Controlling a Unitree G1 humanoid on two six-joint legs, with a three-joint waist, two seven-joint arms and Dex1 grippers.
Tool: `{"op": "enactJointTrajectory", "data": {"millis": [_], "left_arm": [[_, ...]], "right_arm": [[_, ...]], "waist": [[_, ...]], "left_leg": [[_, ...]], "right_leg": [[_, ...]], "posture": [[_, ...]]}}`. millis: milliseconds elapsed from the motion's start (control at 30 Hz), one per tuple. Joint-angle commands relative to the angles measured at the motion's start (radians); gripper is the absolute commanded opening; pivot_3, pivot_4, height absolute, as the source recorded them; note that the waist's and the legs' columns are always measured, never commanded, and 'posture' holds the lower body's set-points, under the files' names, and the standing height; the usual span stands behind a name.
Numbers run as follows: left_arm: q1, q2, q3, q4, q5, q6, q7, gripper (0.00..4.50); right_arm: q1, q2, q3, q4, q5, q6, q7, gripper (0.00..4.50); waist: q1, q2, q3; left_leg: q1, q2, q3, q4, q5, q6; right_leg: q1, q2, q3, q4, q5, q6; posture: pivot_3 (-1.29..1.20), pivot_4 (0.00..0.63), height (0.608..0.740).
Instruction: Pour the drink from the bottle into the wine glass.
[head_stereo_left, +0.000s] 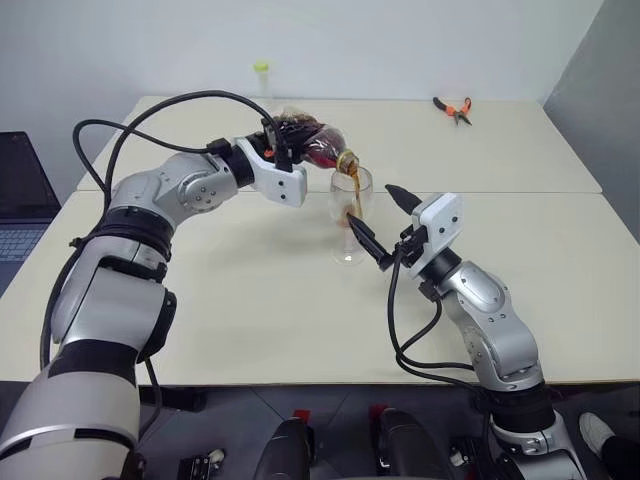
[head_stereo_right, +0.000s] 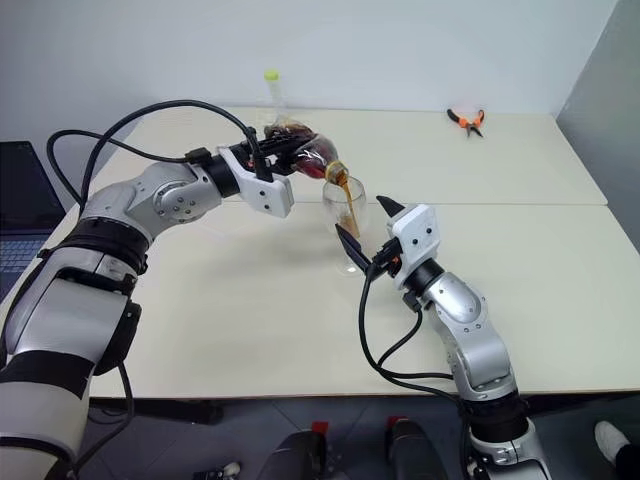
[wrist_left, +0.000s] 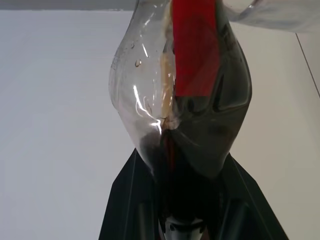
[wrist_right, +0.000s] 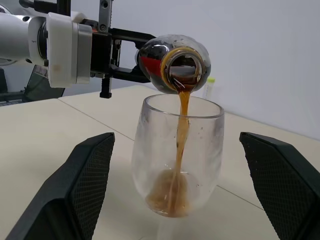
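Two grippers over pale table (head_stereo_left: 250, 330). Left gripper (head_stereo_left: 290, 143) clenched on bottle (head_stereo_left: 318, 143), holding it tipped on its side above wine glass (head_stereo_left: 350, 215), open mouth aimed down and right over rim. No cap on mouth in right wrist view. Red label (wrist_left: 195, 47) seen on bottle body, left wrist view, w/ dark liquid pooled on one side of belly and other side clear.

Drink (wrist_right: 182, 127) falling in thin brown stream from mouth into glass bowl; small foamy brown pool at bottom of bowl, rest of bowl clear w/ a few droplets on wall. Glass upright near table centre, just in front of seam between the two tabletops' near/far edges; stem and foot visible under bowl in left eye view.

Right gripper (head_stereo_left: 385, 225) released, fingers spread wide, one either side of glass at bowl/stem height, apart from glass – not touching as far as right wrist view shows. Fingers (wrist_right: 85, 185) black w/ textured pads, glass centred between them.

Far side of table: tall thin tube w/ yellow-green cap (head_stereo_left: 261, 68) standing upright behind bottle, near far edge. Orange-handled pliers (head_stereo_left: 453, 109) lying far right, well apart from everything. Laptop (head_stereo_left: 20, 195) at left edge of scene, beside table.
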Motion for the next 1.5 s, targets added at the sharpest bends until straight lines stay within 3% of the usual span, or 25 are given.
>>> {"op": "enactJointTrajectory", "data": {"millis": [33, 467, 1500], "left_arm": [[-0.044, 0.023, 0.01, 0.0, -0.008, -0.011, 0.028, 0.71], [-0.055, 0.032, 0.002, 0.023, 0.004, -0.008, 0.044, 0.68], [-0.051, 0.038, -0.013, 0.05, 0.007, 0.03, 0.069, 0.66]], "right_arm": [[-0.015, -0.002, -0.004, -0.037, 0.006, -0.004, 0.005, 4.29], [-0.009, -0.005, -0.003, -0.037, 0.008, -0.004, 0.009, 4.29], [-0.009, -0.001, -0.005, -0.048, 0.011, 0.007, 0.017, 4.29]], "waist": [[0.0, 0.0, 0.0], [-0.001, 0.0, 0.0], [-0.001, 0.0, 0.0]], "left_leg": [[0.0, 0.0, 0.0, 0.0, 0.0, 0.0], [0.002, -0.001, 0.0, 0.007, 0.0, 0.0], [0.0, -0.001, 0.0, 0.014, 0.0, 0.0]], "right_leg": [[0.0, 0.0, 0.0, 0.001, 0.0, 0.0], [-0.001, 0.0, 0.001, 0.011, -0.001, 0.001], [0.0, 0.0, 0.001, 0.012, -0.001, 0.002]], "posture": [[0.0, 0.15, 0.74], [0.0, 0.15, 0.74], [0.0, 0.15, 0.74]]}}
